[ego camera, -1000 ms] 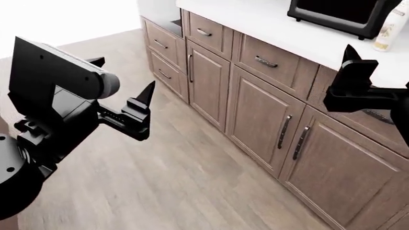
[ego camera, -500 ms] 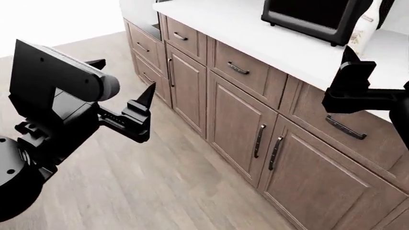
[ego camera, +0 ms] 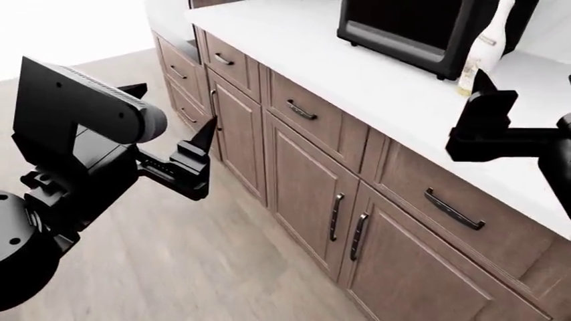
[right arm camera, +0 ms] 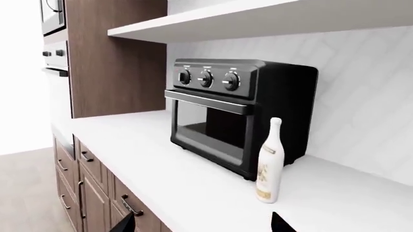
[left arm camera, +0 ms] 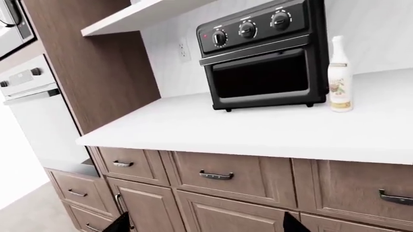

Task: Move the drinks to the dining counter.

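A tall cream slim-necked bottle (ego camera: 483, 45) with a brown-printed label stands upright on the white top, right beside the black toaster oven (ego camera: 419, 27). The same bottle (left arm camera: 340, 77) shows in the left wrist view, and in the right wrist view the bottle (right arm camera: 270, 162) stands ahead of the jaws. My left gripper (ego camera: 202, 157) hangs open over the floor, in front of the cabinets. My right gripper (ego camera: 487, 100) is open at the counter's front edge, short of the bottle. Neither holds anything. The dining counter is out of view.
Brown wood cabinets with drawers and dark handles (ego camera: 303, 110) run under the white top (ego camera: 384, 87). A white wall oven (left arm camera: 38, 125) stands at the cabinet run's far end. A white shelf (right arm camera: 271, 19) hangs above the toaster oven. Wood floor (ego camera: 178, 254) lies before the cabinets.
The head view has swung toward the counter: cabinets and toaster oven slid left and nearer, and the bottle came further into view. Both arms hold the same pose.
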Controlling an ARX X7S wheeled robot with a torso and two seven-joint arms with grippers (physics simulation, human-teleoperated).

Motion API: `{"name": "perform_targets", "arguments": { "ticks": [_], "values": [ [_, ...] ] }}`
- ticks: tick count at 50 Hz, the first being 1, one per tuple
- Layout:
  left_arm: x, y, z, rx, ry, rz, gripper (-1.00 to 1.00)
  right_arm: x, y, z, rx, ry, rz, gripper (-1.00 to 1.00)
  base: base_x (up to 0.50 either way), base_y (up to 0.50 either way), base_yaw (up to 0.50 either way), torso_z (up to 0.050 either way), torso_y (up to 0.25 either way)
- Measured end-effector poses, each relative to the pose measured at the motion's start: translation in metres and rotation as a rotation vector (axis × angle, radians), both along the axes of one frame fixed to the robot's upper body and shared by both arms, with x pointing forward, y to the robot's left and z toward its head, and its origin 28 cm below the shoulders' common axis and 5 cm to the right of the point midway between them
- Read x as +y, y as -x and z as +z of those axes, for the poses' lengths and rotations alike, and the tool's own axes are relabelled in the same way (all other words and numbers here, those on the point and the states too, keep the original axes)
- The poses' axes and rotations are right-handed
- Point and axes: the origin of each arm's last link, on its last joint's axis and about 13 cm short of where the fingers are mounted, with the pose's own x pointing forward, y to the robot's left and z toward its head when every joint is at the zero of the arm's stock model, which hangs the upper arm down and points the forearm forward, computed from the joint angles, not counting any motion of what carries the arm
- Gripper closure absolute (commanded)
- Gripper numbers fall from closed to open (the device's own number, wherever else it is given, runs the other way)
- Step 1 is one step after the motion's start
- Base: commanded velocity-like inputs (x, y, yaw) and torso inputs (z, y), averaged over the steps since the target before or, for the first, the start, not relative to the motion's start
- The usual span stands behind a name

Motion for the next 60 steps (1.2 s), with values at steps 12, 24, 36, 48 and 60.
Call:
{"name": "perform_targets", "arguments": {
  "ticks": [12,24,36,48,60],
  "values": [
    [0.0,-0.001,0.0,0.0,0.0,0.005,-1.0,0.0,0.001,-0.001,-0.007,0.023,0.001,-1.0,0.28,0.37,0.0,0.0,0.003],
    [0.0,-0.001,0.001,-0.002,-0.002,0.005,-1.0,0.0,-0.001,0.0,0.008,0.004,-0.018,-1.0,0.13,0.11,0.0,0.0,0.001],
    [0.0,0.0,0.0,-0.001,-0.001,0.006,-1.0,0.0,-0.001,-0.001,0.02,-0.003,-0.017,-1.0,0.14,0.12,0.0,0.0,0.001],
    [0.0,0.0,0.0,0.001,-0.001,0.007,-1.0,-0.003,-0.004,-0.003,0.081,-0.009,-0.082,-1.0,0.0,0.0,0.0,0.0,0.0],
    [0.001,0.0,-0.001,0.004,0.001,0.007,-1.0,-0.004,-0.016,-0.003,0.213,0.017,-0.156,-1.0,0.0,0.0,0.0,0.0,0.0]
  ]
}}
